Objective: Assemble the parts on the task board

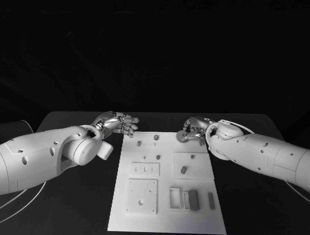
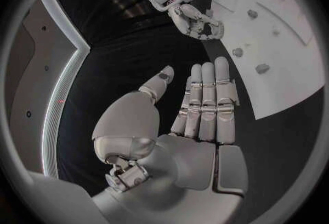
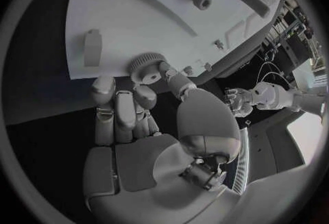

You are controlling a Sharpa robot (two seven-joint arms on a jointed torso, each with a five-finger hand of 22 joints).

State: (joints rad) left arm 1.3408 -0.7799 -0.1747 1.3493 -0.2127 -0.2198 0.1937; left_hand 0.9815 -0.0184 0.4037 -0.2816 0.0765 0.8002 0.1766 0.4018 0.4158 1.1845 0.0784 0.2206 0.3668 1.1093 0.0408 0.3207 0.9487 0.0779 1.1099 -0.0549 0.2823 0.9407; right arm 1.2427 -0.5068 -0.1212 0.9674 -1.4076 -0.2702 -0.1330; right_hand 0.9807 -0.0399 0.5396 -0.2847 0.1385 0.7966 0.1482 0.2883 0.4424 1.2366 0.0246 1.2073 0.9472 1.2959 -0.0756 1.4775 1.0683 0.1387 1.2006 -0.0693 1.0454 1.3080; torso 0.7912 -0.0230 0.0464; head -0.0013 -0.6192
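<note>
— Gear [image 3: 145, 68] sitting where?
— Right hand [image 3: 147, 120] is pinching it at the task board's [image 1: 197, 220] far right corner. Left hand [image 2: 199, 109] is hovering flat, holding nothing.
— Advice?
— Keeping it level while lowering onto its peg.

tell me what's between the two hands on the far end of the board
In the head view, between the left hand and right hand lies the task board's far edge with two small parts.

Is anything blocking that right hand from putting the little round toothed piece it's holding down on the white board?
Nothing visible does. The right hand pinches the round toothed part at the task board's far edge, and the board surface beside it lies bare. The left hand is off the board's other side.
</note>
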